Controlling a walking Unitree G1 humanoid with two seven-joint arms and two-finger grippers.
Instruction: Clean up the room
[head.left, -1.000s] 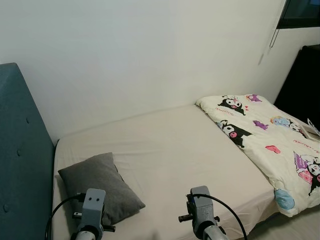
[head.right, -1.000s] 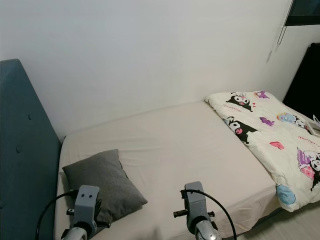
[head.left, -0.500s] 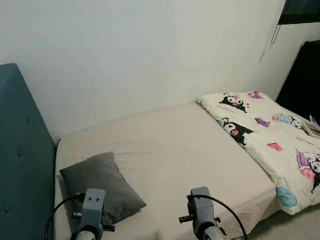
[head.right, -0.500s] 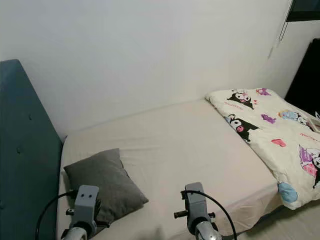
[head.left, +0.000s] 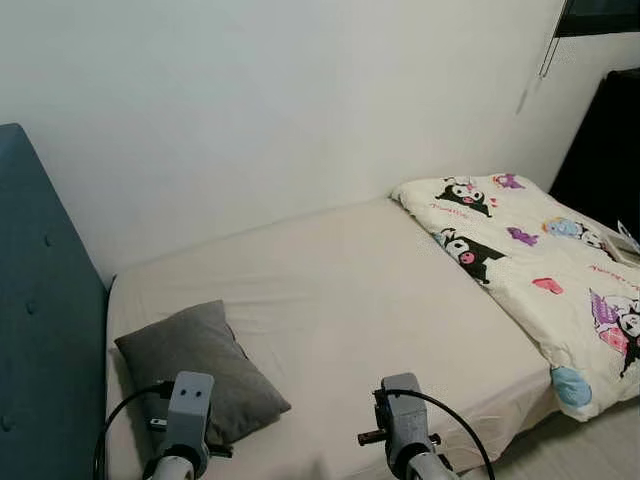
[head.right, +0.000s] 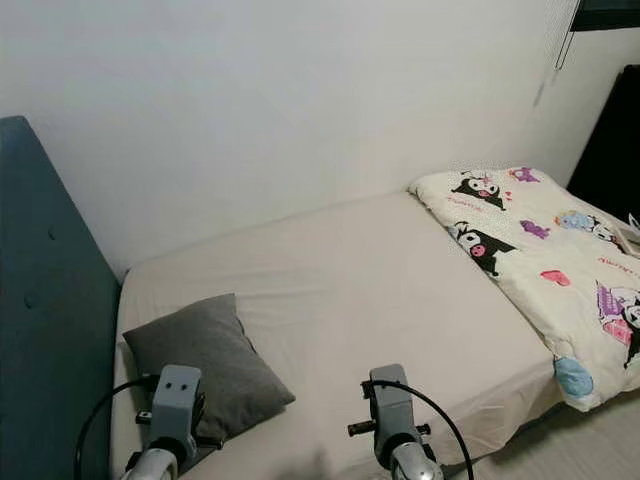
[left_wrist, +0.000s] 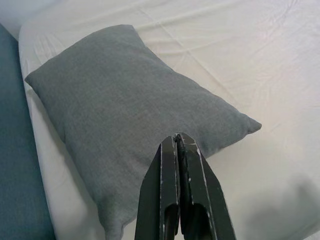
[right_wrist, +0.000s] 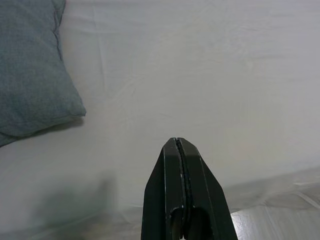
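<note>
Two tools pressed together; left tool (left_wrist: 178, 142) above grey pillow (left_wrist: 125, 105).

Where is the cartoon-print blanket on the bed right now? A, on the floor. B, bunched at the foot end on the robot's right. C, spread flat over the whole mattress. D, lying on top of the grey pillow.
B: the cartoon-print blanket covers the right end of the mattress only, far from the grey pillow by the headboard.

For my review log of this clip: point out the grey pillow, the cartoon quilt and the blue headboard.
grey pillow (head.left: 195, 365), left eye view, middle of its top face.
cartoon quilt (head.left: 530, 265), left eye view, middle of the printed fabric.
blue headboard (head.left: 45, 330), left eye view, middle of the padded panel.
</note>
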